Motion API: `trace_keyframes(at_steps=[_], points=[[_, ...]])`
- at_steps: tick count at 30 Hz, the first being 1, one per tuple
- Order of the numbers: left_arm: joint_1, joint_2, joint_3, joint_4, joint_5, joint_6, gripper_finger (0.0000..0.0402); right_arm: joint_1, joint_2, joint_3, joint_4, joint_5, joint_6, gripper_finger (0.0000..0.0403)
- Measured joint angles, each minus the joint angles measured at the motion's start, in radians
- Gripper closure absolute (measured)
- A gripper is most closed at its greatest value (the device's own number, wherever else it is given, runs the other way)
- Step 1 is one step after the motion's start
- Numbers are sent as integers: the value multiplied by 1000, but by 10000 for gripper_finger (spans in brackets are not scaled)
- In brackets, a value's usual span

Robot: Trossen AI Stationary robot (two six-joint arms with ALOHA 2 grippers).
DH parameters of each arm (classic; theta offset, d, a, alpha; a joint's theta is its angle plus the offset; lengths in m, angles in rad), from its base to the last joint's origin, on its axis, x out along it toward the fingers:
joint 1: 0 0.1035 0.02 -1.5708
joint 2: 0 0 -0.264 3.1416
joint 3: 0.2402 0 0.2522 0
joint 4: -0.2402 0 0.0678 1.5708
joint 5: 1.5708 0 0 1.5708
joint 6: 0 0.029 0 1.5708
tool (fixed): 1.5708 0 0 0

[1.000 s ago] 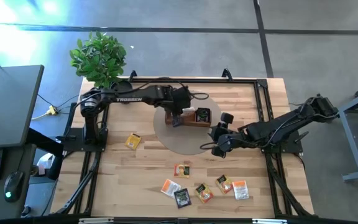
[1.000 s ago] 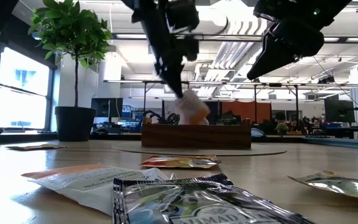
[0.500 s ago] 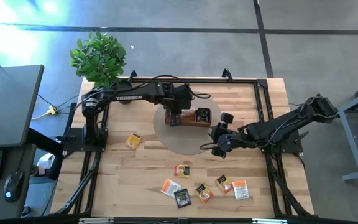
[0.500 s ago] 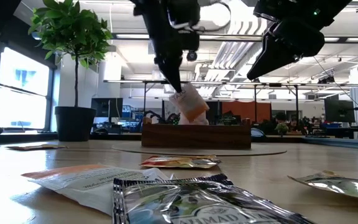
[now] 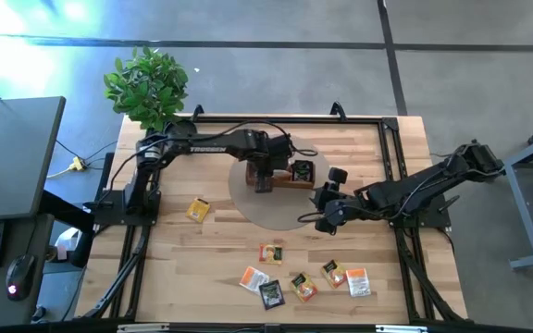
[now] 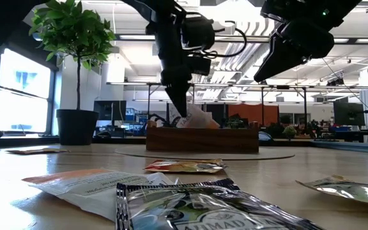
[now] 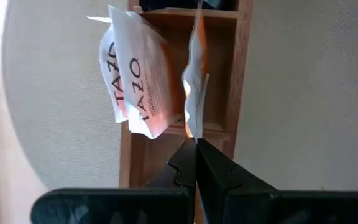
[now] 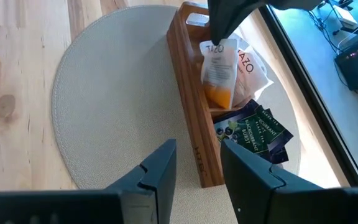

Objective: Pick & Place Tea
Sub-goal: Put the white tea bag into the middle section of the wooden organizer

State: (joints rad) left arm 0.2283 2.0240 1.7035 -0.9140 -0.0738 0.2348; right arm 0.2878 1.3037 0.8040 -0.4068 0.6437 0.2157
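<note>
My left gripper (image 5: 263,176) is shut on a white-and-orange tea packet (image 8: 218,71) over the middle compartment of the long wooden tray (image 5: 290,182). Other white-and-orange packets (image 7: 135,81) lean in that same compartment, and dark packets (image 8: 257,130) lie in the one beside it. My right gripper (image 8: 197,168) is open, hovering over the round grey mat (image 5: 276,205) to the right of the tray and touching nothing. Several more packets (image 5: 303,285) lie flat near the table's near edge, and a yellow one (image 5: 198,209) lies to the left. My left gripper pinches the white-and-orange packet by its upper edge (image 7: 194,134) between the two fingertips, coming from above and pointing down. The packet hangs upright below the fingers, its orange lower end (image 8: 217,96) down inside the tray's compartment, beside the packets there.
A potted plant (image 5: 148,85) stands at the table's far left corner. The tray sits on the mat's far part. A black frame (image 5: 391,139) runs around the tabletop. Bare wood lies between the mat and the loose packets.
My left gripper has come down over the tray, still shut. The packet that hung above the tray's rim now sits lower, with only its top showing over the rim in the low view. My right arm has kept still.
</note>
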Motion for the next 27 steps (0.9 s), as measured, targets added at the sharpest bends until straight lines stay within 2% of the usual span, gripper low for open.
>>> trace_keyframes(at_steps=[18, 27], points=[[0, 0, 0, -1, -49, 0, 400, 0, 0, 0, 0, 0, 0, 279], [-2, 0, 0, 27, -53, 0, 346, -4, 0, 0, 8, 42, 0, 279]])
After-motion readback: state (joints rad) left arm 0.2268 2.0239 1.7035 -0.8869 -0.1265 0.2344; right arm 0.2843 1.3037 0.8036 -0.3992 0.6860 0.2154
